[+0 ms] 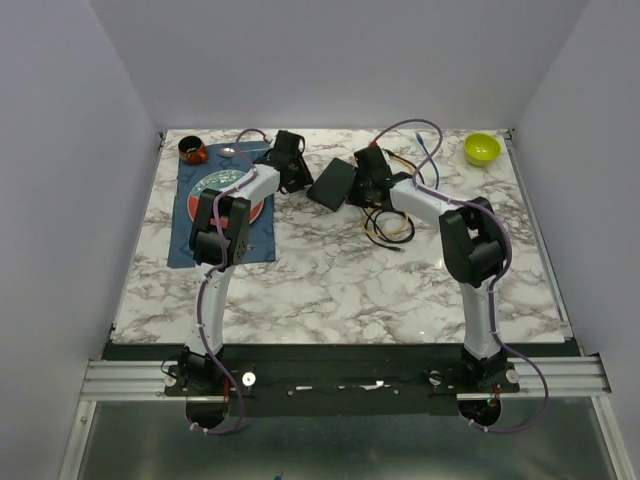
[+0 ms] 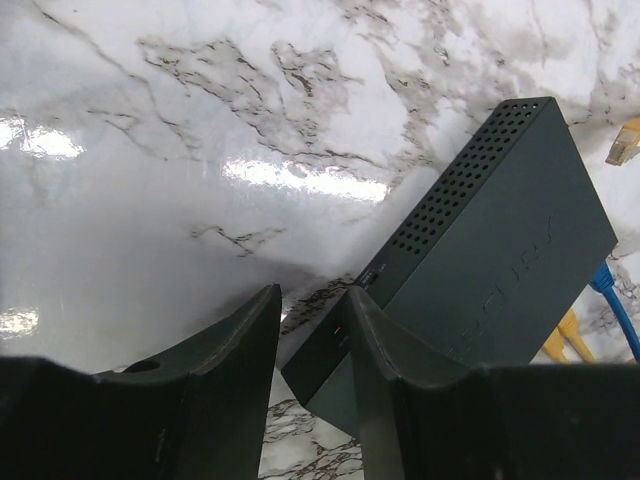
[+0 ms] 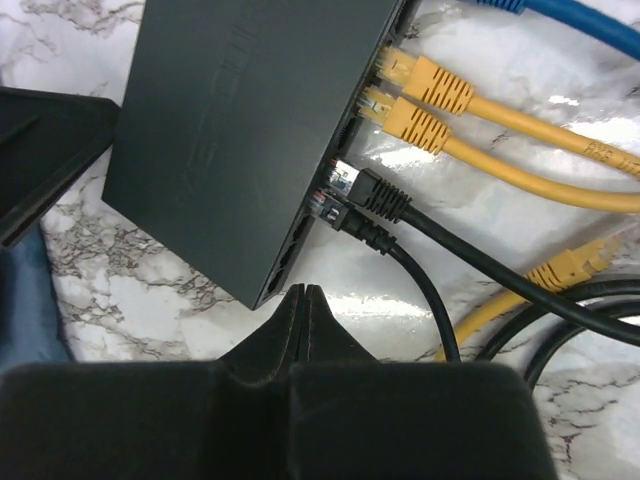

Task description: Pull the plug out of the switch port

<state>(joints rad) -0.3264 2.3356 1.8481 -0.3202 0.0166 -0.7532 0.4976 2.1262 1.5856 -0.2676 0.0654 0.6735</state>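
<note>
The matte-black switch (image 1: 331,184) lies at the table's far middle. In the right wrist view, two yellow plugs (image 3: 415,72) and two black plugs (image 3: 360,187) sit in the sockets on the switch's (image 3: 240,120) long edge. My right gripper (image 3: 305,292) is shut and empty, just in front of the switch's near corner, below the black plugs. My left gripper (image 2: 312,310) is open at the switch's (image 2: 500,240) opposite end. Its right finger (image 2: 375,340) lies over the switch's corner and its left finger is over bare marble.
A blue mat (image 1: 225,215) with a round plate lies at the left, with a red-brown cup (image 1: 192,150) behind it. A green bowl (image 1: 481,148) stands at the far right. Yellow and black cables (image 1: 390,225) coil right of the switch. A loose yellow plug (image 3: 580,262) and a blue cable (image 3: 590,20) lie nearby.
</note>
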